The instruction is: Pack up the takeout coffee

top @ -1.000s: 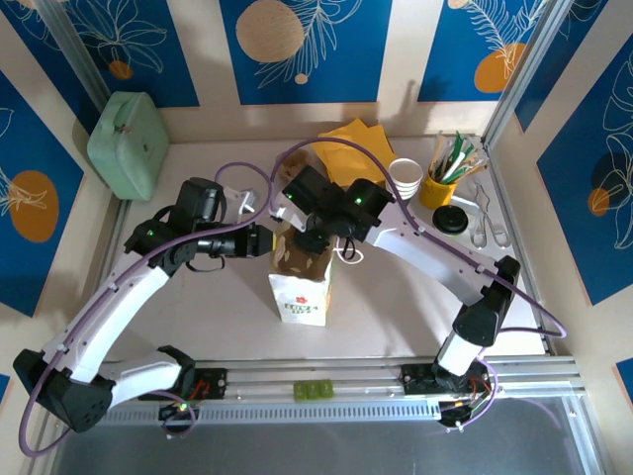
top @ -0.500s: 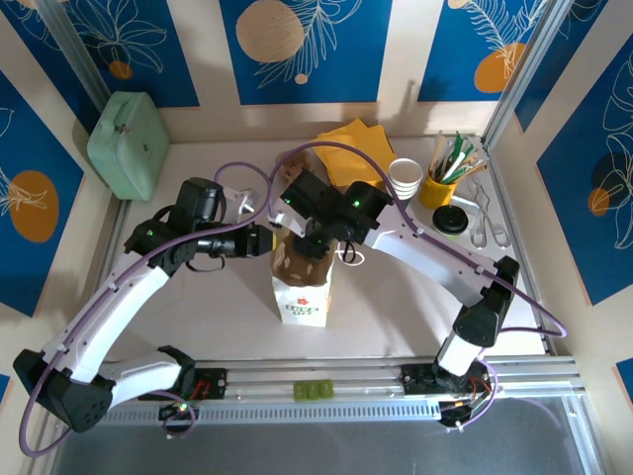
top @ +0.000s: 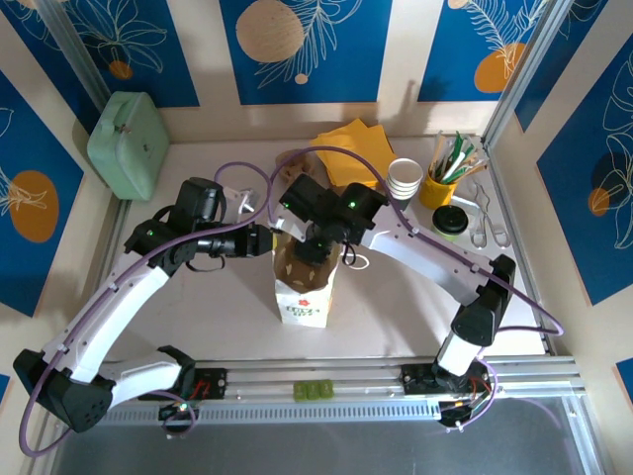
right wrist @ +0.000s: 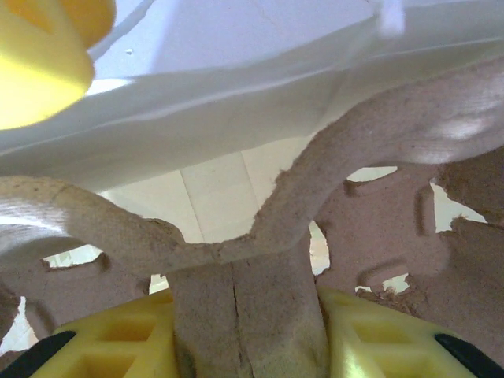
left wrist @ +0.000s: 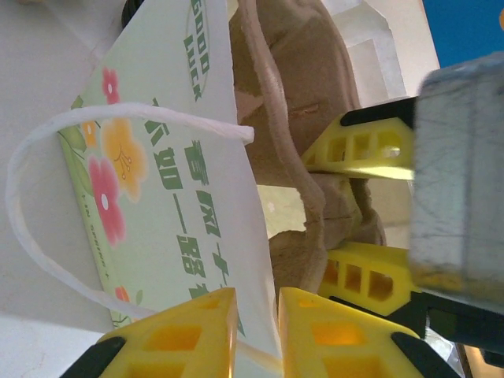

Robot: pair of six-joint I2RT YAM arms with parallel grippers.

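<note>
Takeout coffee: stands far right on tabletop, near yellow straw cup. Left pincer: part open around flowered paper bag rim. Right pincer: clamped on pulp cup carrier handle at bag's mouth.

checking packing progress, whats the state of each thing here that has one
paper bag: upright, mouth open
cup carrier: in the bag's mouth, held by its centre post
takeout coffee: lid on, standing on the table, not packed
left gripper: part open around the bag's rim
right gripper: shut on the carrier's centre post
green box: lid shut
</note>
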